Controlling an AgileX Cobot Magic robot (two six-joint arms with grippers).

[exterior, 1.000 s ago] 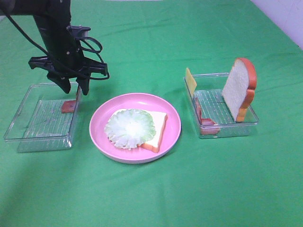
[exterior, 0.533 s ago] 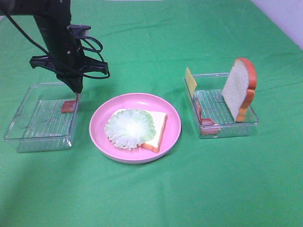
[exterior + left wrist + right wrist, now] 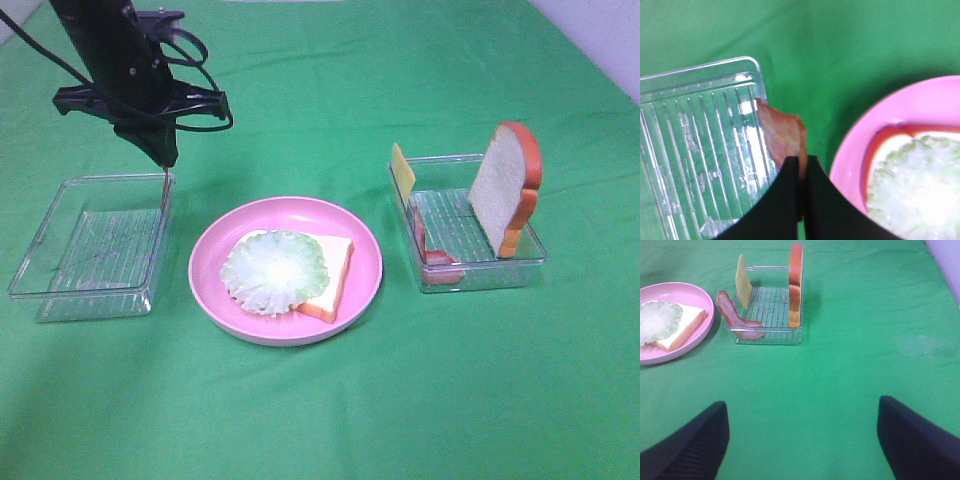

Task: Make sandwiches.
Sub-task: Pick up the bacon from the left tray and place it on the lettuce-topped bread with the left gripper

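My left gripper [image 3: 160,158] is shut on a pink-red bacon strip [image 3: 163,192] and holds it hanging over the right edge of the left clear tray [image 3: 60,270]. The left wrist view shows the bacon [image 3: 782,132] pinched in the left gripper [image 3: 801,162]. A bread slice [image 3: 335,265] with pale green lettuce [image 3: 275,272] on it lies on the pink plate [image 3: 365,245]. The right tray [image 3: 480,272] holds a cheese slice [image 3: 402,170], an upright bread slice [image 3: 505,190] and another bacon strip [image 3: 435,255]. My right gripper [image 3: 801,407] is open and empty, well short of that tray [image 3: 770,335].
A green cloth covers the table [image 3: 320,400]. The left tray's ribbed floor [image 3: 695,145] has nothing else on it. The plate rim [image 3: 920,95] is close beside the hanging bacon. A pale surface shows at the far right corner [image 3: 600,30].
My left gripper closed on the bacon strip in the left tray and rose, lifting the strip off the tray floor. The plate and right tray have not changed.
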